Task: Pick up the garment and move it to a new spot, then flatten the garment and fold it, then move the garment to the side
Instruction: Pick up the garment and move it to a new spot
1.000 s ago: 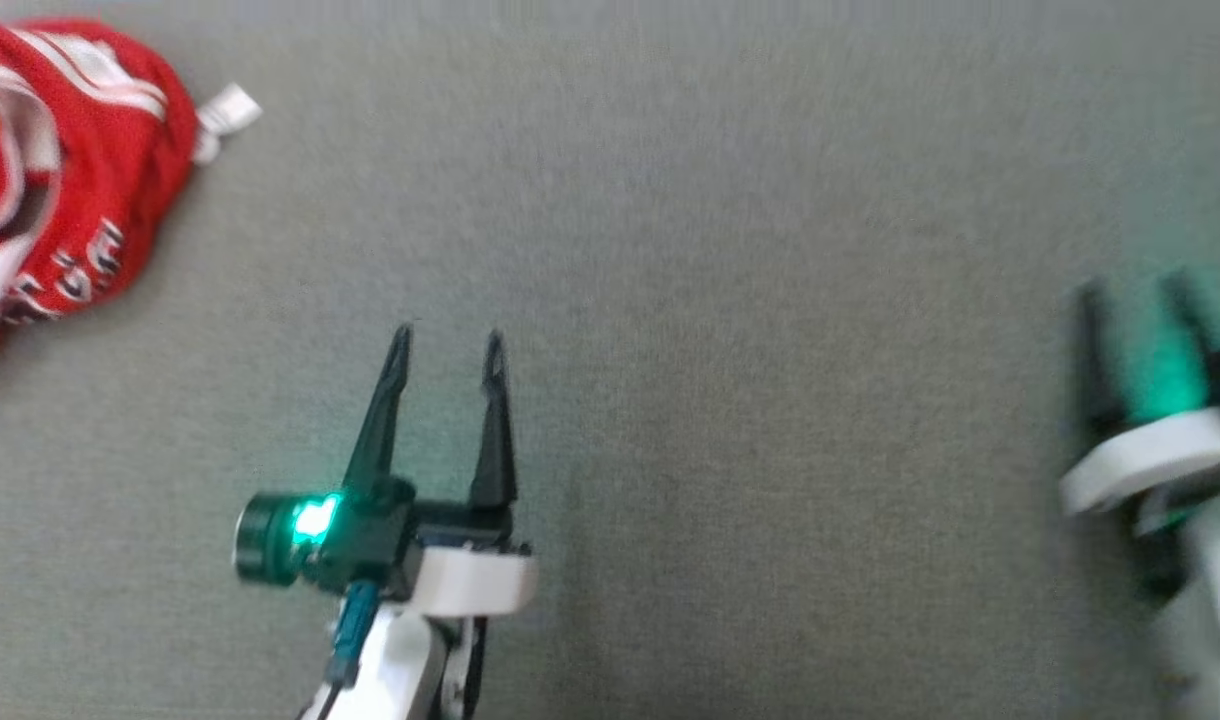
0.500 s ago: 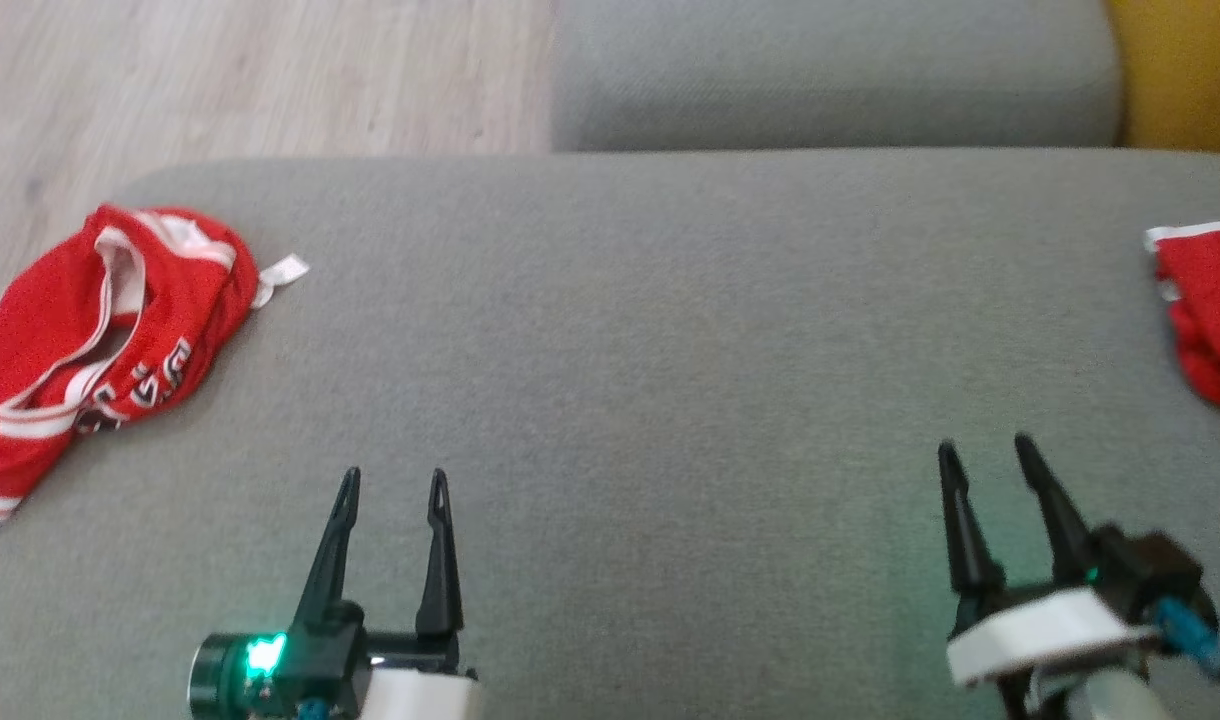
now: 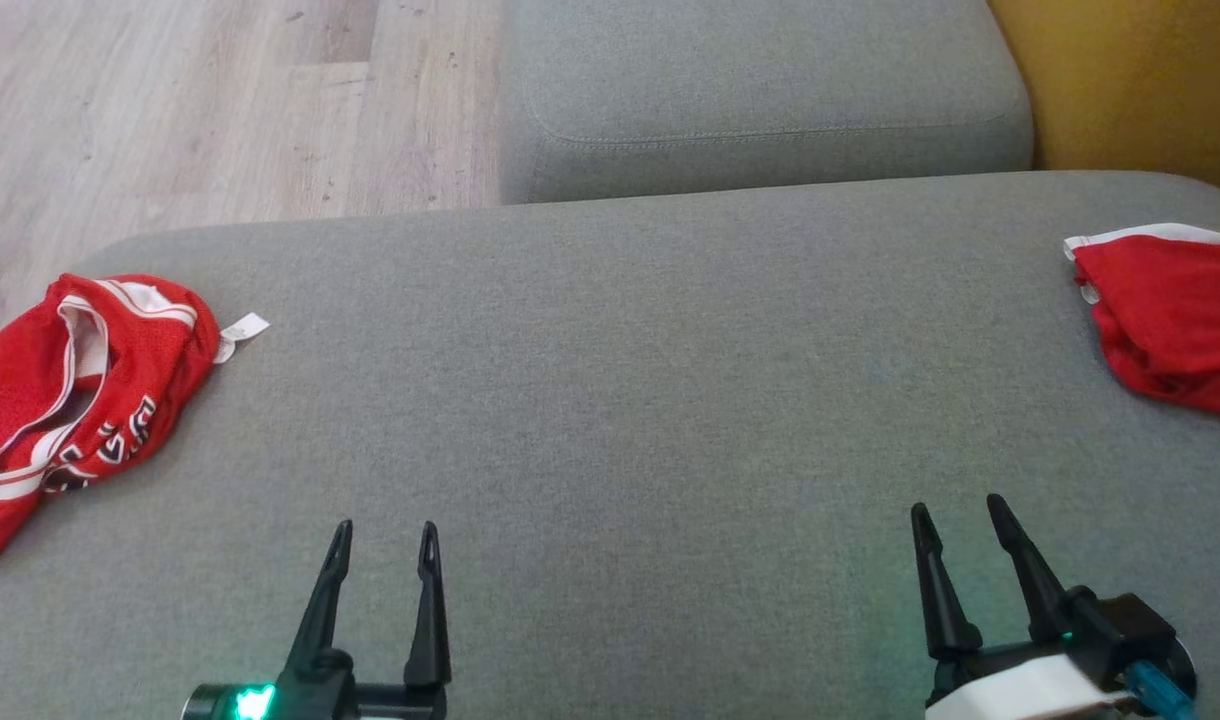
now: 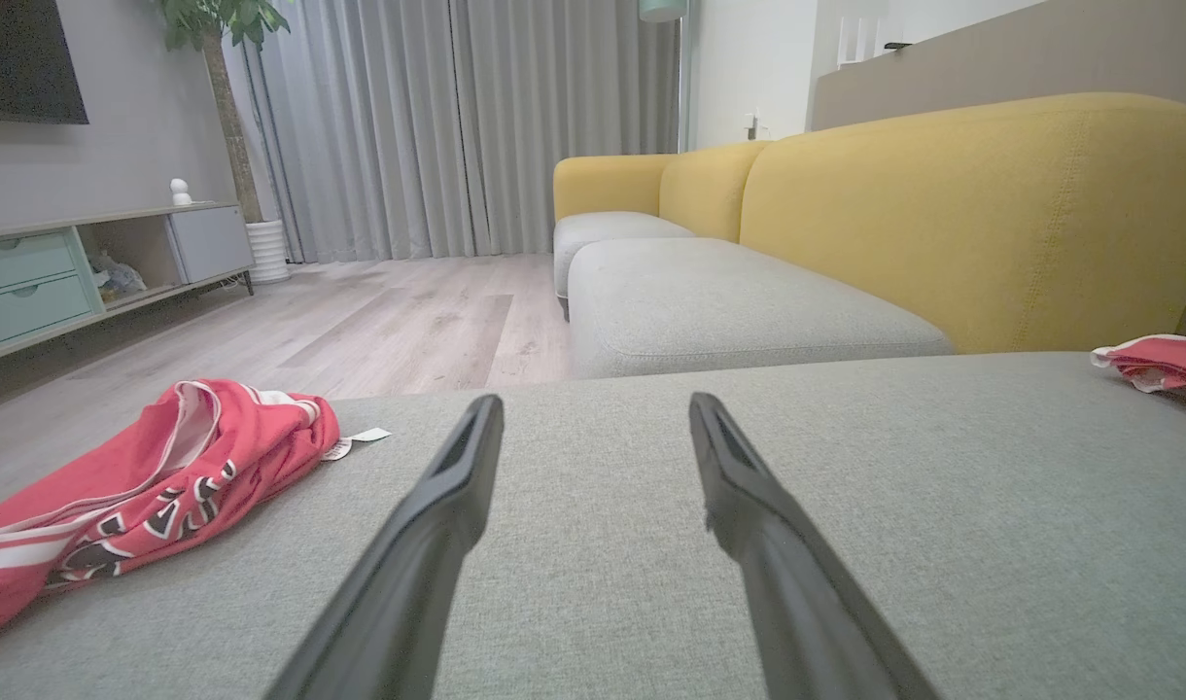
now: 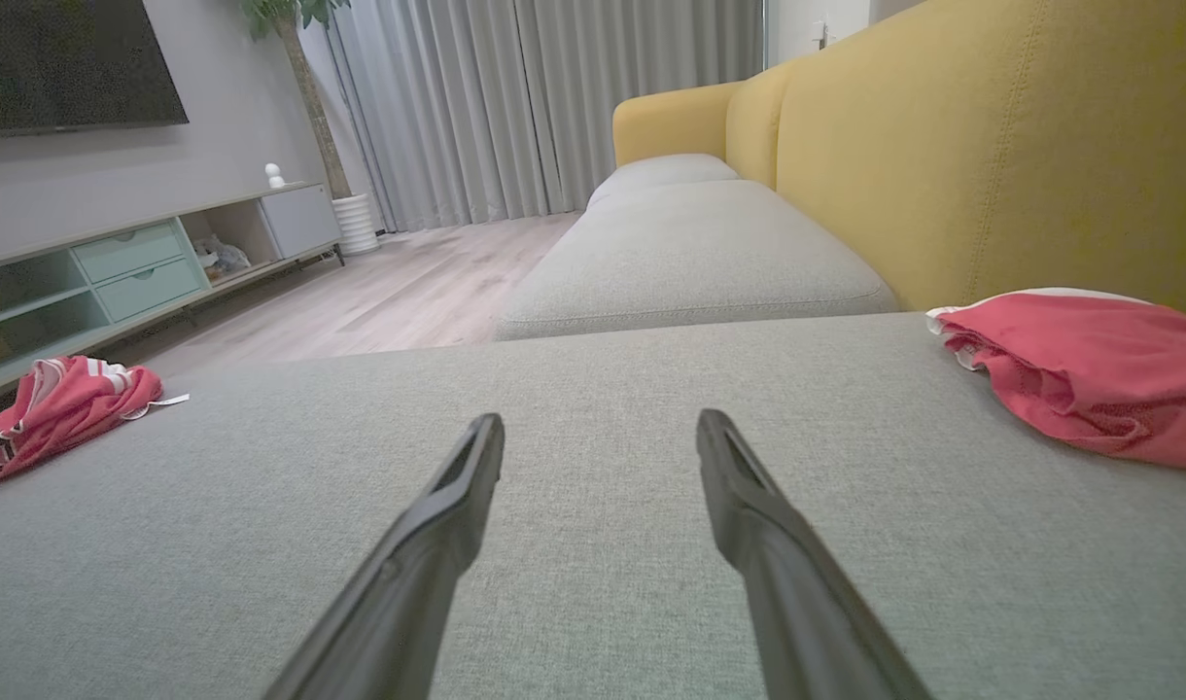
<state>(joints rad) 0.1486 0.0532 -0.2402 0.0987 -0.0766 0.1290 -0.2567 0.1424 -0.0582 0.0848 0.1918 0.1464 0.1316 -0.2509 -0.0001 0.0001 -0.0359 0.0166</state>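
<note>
Garment: red jersey, white trim, crumpled, at 9 o'clock on grey sofa cushion, by its edge | white tag at its 2 o'clock | second red garment at 3 o'clock, well apart | left gripper at 7 o'clock, fingers apart, empty | right gripper at 5 o'clock, fingers apart, empty | wooden floor at 11 o'clock

the big grey cushion has a crumpled red shirt lying far left of the left gripper, and another red cloth beyond the right gripper, to its right.
</note>
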